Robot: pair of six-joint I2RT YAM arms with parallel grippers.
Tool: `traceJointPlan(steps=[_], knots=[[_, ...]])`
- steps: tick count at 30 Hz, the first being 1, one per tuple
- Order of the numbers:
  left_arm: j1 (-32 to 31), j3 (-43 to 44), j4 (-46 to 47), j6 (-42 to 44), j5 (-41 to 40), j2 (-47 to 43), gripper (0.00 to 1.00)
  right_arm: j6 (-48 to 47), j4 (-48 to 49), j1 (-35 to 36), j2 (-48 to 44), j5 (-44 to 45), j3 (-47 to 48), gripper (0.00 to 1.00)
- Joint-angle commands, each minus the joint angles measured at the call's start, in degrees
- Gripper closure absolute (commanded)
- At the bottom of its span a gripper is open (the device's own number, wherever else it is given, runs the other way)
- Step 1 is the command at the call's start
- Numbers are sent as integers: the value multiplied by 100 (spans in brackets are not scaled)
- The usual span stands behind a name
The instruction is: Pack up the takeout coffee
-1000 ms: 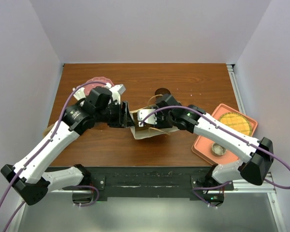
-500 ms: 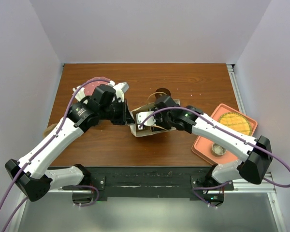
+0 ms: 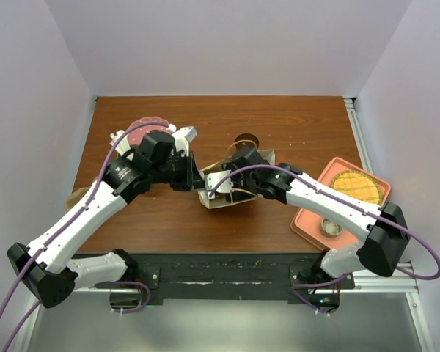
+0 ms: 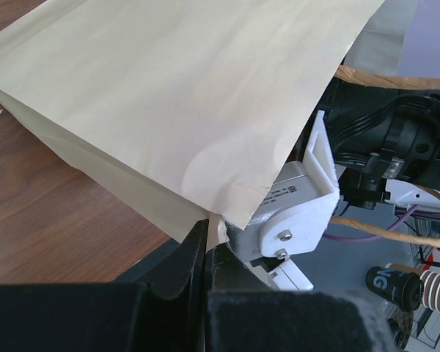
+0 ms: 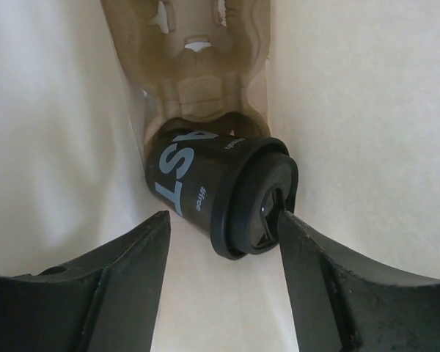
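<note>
From above, a brown wood-grain table (image 3: 293, 121) sits between plain pale lilac walls (image 3: 227, 44). A tan paper bag (image 3: 238, 196) lies at the centre. The left arm (image 3: 88, 213) reaches it from 8 o'clock and the right arm (image 3: 323, 198) from 4 o'clock. The far strip of the table at 12 o'clock is bare wood. A pink plate (image 3: 147, 125) lies at 10 o'clock, and an orange tray (image 3: 308, 216) overhangs the table's edge at 3 o'clock. The cup is hidden in this view.

In the left wrist view, the left gripper (image 4: 206, 246) has its black fingers pressed together on the bag's lower corner, pinching the matte, faintly creased paper. Glossy wood shows at 9 o'clock. At 3 o'clock the other arm's white bracket (image 4: 301, 209) crowds the bag's mouth, under a twine handle (image 4: 381, 77).

In the right wrist view, inside the bag, smooth cream paper walls close in on both sides. The takeout coffee (image 5: 187, 183) lies on its side at the centre, dark with pale lettering, its round black lid (image 5: 249, 202) facing 4 o'clock. Its base rests against a moulded pulp cup carrier (image 5: 198, 66) at 12 o'clock. The right gripper (image 5: 224, 220) stands spread with a jaw on either side of the cup. The 8 o'clock finger is clear of it, and the 4 o'clock fingertip is right at the lid's rim.
</note>
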Motion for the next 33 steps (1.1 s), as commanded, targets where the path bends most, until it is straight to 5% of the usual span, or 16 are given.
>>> traceJointPlan(steps=[1,10,16,25,33], knots=[[-23,-146,296,33,205,-236,100,-197,372,23,26,93,-169,36],[-15,-357,349,-29,258,-439,100,-215,547,23,158,172,-275,44],[-15,-348,305,-29,249,-517,100,-233,504,23,150,110,-258,72],[-14,-410,244,-20,214,-570,100,-224,363,23,18,49,-187,100],[-14,-498,270,-20,170,-606,100,-128,11,23,-131,-91,23,100]])
